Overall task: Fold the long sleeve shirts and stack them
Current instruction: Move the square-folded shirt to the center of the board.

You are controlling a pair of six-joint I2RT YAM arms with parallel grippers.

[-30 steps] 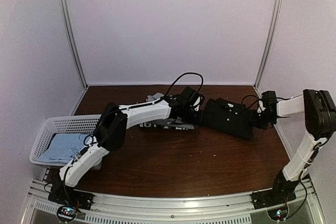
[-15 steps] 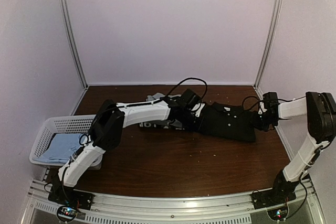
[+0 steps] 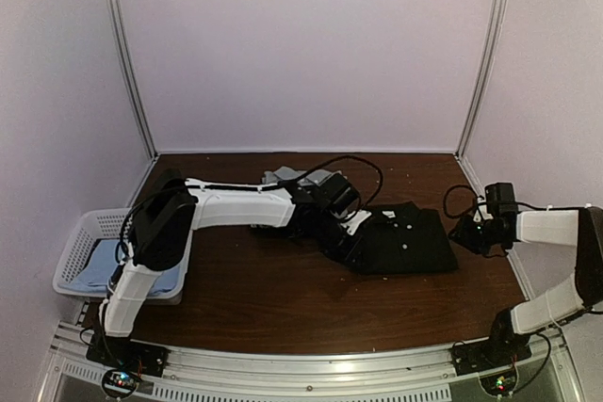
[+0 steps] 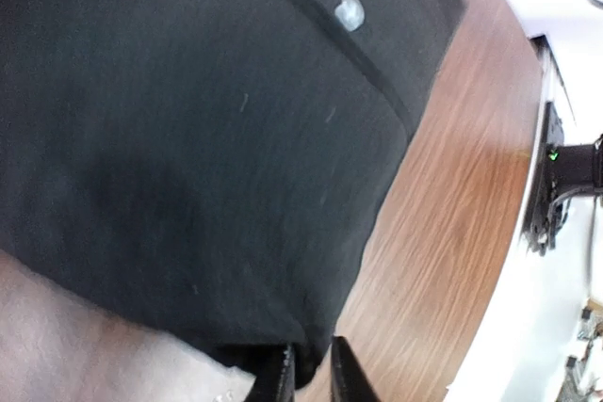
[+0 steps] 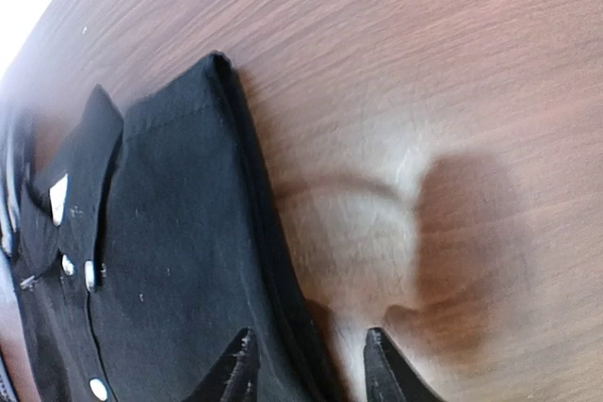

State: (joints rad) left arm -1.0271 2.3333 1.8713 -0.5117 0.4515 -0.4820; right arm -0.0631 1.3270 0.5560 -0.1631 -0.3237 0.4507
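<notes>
1. Top external view: a light blue shirt (image 3: pixel 113 265) lies in the white basket (image 3: pixel 80 237) at the left edge of the table (image 3: pixel 283 313).
2. A greyish shirt (image 3: pixel 281 176) lies behind the left arm (image 3: pixel 236 206).
3. The left gripper (image 4: pixel 313 353) pinches the left edge of the black shirt (image 3: pixel 410 244), which lies folded mid-table.
4. The right gripper (image 5: pixel 311 336) hovers at that shirt's right edge, fingers spread, holding nothing.

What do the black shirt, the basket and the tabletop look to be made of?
Black shirt: soft matte cloth, folded flat, with stitched seams and small pale buttons. Basket: probably white plastic, a rigid lattice wall. Tabletop: wood or wood-look laminate, brown grain lines with slight sheen; which, unclear.
</notes>
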